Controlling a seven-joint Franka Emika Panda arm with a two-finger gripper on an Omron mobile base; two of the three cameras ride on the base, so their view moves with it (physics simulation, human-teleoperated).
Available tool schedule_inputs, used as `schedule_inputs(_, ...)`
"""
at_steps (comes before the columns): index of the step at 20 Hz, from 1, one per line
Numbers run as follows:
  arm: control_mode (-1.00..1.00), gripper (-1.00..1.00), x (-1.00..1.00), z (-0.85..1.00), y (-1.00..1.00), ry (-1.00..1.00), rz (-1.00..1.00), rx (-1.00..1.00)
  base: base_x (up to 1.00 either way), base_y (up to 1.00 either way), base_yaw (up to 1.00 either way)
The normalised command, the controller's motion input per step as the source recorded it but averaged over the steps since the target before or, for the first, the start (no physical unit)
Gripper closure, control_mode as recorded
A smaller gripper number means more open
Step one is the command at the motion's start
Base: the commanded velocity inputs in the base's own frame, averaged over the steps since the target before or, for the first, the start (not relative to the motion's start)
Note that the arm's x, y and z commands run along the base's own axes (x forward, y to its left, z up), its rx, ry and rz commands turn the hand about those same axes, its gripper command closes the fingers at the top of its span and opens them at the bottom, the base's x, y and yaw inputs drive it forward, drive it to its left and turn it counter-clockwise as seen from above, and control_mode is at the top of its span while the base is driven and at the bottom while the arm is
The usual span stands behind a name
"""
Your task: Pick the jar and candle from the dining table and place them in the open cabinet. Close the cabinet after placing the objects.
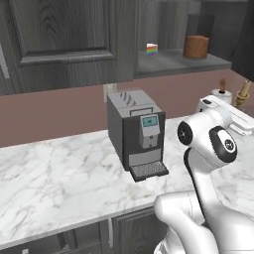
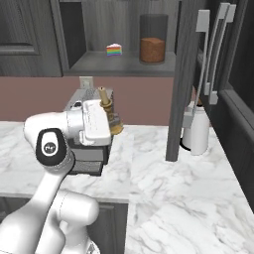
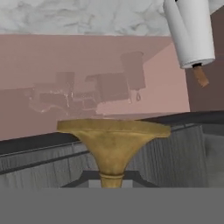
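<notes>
Above the white marble counter (image 2: 163,178), the slim cream-tan candle in its gold brass holder (image 2: 105,110) is held upright off the surface, clamped in the shut two-finger gripper (image 2: 110,124); the hand view shows the holder's flared brass base close up. Behind it, partly hidden by the arm, stands a grey box-shaped coffee machine (image 1: 136,134). Farther back, the dark grey wood-grain wall cabinet (image 2: 124,63) has the tall, half brown-filled glass jar (image 2: 152,48) and a rainbow cake slice (image 2: 114,49) on its shelf. A white paper-towel roll (image 2: 197,130) stands to the right by the cabinet door.
</notes>
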Motion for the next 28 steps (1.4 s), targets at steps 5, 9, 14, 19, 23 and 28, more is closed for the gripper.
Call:
schedule_inputs(5, -1.00, 1.00, 0.00, 0.35, 0.43, 0.00, 0.11, -0.06, 0.00, 0.00, 0.00)
schedule_inputs(9, -1.00, 1.00, -0.10, 0.29, 0.35, 0.00, 0.07, -0.07, 0.00, 0.00, 0.00)
schedule_inputs(14, -1.00, 1.00, -0.21, 0.34, 0.21, -0.01, 0.06, -0.04, 0.00, 0.00, 0.00)
schedule_inputs(19, -1.00, 1.00, -0.16, 0.43, 0.13, -0.01, 0.05, -0.01, 0.00, 0.00, 0.00)
schedule_inputs(23, -1.00, 1.00, -0.10, 0.38, 0.12, 0.00, 0.05, -0.01, 0.00, 0.00, 0.00)
schedule_inputs(28, -1.00, 1.00, 0.00, 0.30, 0.17, 0.00, 0.10, 0.00, 0.00, 0.00, 0.00)
